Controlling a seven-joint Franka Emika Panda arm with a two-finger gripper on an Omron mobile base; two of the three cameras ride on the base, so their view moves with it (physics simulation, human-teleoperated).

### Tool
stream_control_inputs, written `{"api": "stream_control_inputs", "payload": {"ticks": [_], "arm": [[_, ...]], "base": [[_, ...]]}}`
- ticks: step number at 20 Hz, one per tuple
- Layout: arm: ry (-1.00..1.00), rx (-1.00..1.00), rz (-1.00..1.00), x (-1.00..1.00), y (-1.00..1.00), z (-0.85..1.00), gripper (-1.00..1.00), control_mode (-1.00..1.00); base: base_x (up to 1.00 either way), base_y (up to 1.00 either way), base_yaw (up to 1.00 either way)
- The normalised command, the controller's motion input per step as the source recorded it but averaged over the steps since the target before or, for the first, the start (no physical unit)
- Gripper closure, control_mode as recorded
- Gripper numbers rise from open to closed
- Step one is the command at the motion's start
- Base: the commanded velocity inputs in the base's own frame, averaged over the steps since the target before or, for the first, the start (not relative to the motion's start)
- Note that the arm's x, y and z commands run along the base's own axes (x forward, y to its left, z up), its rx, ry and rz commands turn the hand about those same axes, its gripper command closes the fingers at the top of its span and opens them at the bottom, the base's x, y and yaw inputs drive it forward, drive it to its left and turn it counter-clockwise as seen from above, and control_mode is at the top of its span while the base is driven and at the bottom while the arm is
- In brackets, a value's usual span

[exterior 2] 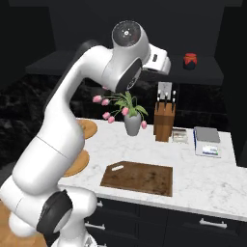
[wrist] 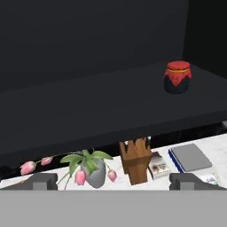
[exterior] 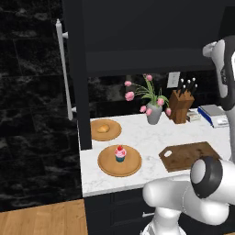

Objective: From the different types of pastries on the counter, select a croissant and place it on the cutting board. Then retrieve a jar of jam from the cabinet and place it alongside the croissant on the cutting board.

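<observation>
Golden-brown croissant [exterior: 103,128] sits untouched on round plate [exterior: 113,133], far-left table [exterior: 151,137]; my claw [wrist: 113,181], jaws wide and empty, faces cabinet [wrist: 88,111] shelf high above; I judge croissant lies well below-left; board [exterior: 190,156] bare.

Glossy white rounded arm [exterior 2: 58,144] segments, dark grey joint rings, silver end cap.

Jar of jam [wrist: 178,77] in cabinet [wrist: 88,102] — cutting board [exterior 2: 139,177] on counter [exterior 2: 207,178].
</observation>
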Motion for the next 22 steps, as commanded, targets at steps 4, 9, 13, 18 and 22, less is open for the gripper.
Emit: {"api": "stream_control_inputs", "payload": {"ticks": [4, 9, 13, 18, 22], "arm": [[-0.03, -0.05, 0.01, -0.56, 0.0, -0.51, -1.0, -1.0], [-0.01, -0.06, 0.0, -0.47, -0.01, -0.45, -1.0, -1.0], [-0.13, 0.0, -0.03, 0.48, -0.19, 0.5, -1.0, -1.0], [-0.03, 0.0, -0.04, 0.95, -0.67, 0.42, -1.0, -1.0], [-0.02, 0.0, 0.0, 0.14, -0.01, 0.0, -1.0, -1.0]], "base": [[0.0, 0.0, 0.0], [0.0, 0.0, 0.0], [0.0, 0.0, 0.0], [0.0, 0.0, 0.0], [0.0, 0.0, 0.0]]}}
